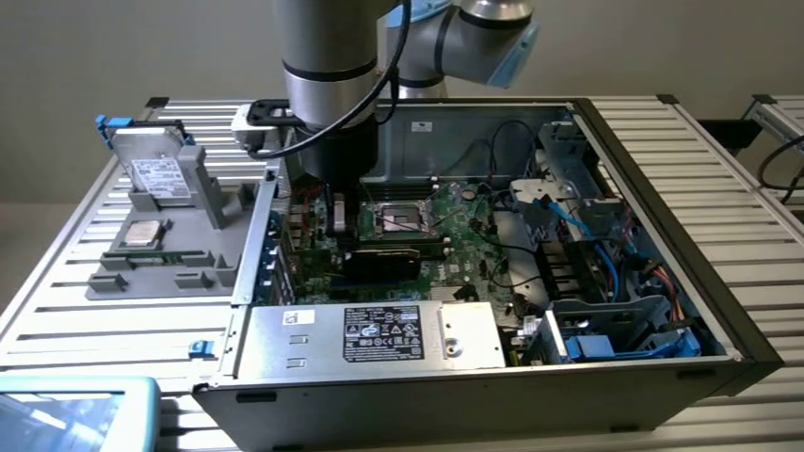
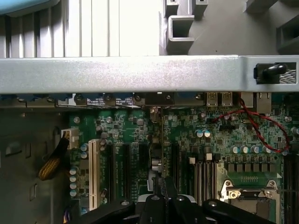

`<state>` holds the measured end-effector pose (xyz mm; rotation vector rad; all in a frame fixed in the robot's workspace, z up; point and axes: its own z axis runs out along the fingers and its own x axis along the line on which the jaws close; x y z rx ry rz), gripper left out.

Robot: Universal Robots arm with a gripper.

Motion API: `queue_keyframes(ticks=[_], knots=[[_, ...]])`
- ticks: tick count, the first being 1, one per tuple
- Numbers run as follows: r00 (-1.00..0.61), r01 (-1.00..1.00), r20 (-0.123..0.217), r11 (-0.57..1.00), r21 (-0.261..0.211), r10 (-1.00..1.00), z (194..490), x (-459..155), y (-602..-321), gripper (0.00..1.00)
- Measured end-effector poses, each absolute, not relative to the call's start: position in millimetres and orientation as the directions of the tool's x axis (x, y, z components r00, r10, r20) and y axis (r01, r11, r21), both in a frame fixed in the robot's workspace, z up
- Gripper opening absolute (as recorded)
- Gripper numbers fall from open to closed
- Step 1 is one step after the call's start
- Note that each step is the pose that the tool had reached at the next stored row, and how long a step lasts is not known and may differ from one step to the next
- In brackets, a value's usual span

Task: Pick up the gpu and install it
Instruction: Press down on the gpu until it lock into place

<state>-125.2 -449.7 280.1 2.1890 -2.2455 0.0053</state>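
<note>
Inside open black computer case (image 1: pixel 703 311), above green motherboard (image 2: pixel 196 140): black claw (image 2: pixel 164 198) closed narrow on thin edge-on gpu card (image 2: pixel 162 140), held upright over expansion slots. Judged light, stiff, fragile; grip by board edges, toward 9 o'clock of case centre.

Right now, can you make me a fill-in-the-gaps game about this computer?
The arm reaches down into the open computer ____.
The gpu under the arm looks ____.
The drive on the grey tray has a ____ label.
The looping wire over the motherboard is ____.
Missing words: case, black, white, red.
</note>
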Motion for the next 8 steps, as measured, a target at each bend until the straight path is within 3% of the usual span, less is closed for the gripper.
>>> queue_keyframes(ticks=[8], knots=[[-0.025,-1.0,0.004,0.026,0.007,-1.0,289.3,-103.2,-452.9,0.12]])
